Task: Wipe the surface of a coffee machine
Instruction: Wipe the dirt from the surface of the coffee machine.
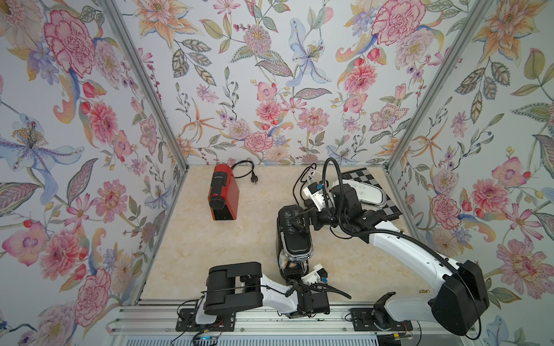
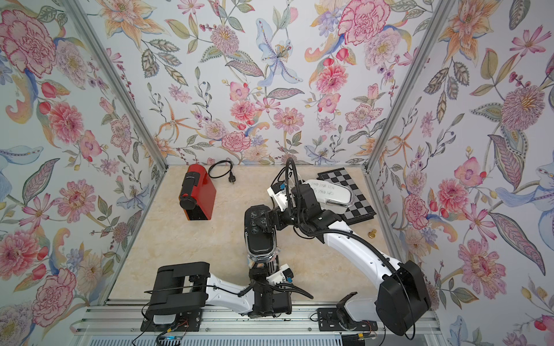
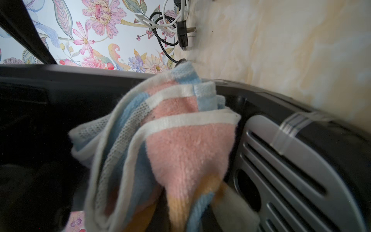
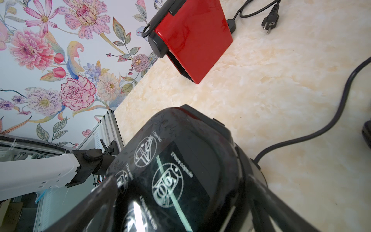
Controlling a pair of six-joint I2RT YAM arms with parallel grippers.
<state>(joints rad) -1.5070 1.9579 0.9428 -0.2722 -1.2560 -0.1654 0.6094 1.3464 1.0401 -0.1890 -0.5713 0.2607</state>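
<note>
A black coffee machine [image 1: 295, 236] [image 2: 260, 236] stands mid-table. My right gripper [image 1: 299, 220] [image 4: 180, 200] straddles its printed top, one finger [image 4: 96, 192] lying against each side, but it is open and doesn't grip the machine. A pink, blue and white cloth [image 3: 170, 140] [image 1: 283, 260] hangs bunched from my left gripper [image 1: 292, 269], which is shut on it. The cloth rests against the machine's near end, beside the grey slotted grille [image 3: 291, 180]. The left fingers are hidden under the cloth in the left wrist view.
A red coffee machine [image 1: 223, 194] [image 4: 190, 40] stands at the back left, its black plug cord [image 1: 248, 170] behind it. A chessboard [image 1: 374, 191] with a white oval container [image 2: 329, 194] lies at the back right. A small gold piece [image 2: 372, 233] sits near the right wall.
</note>
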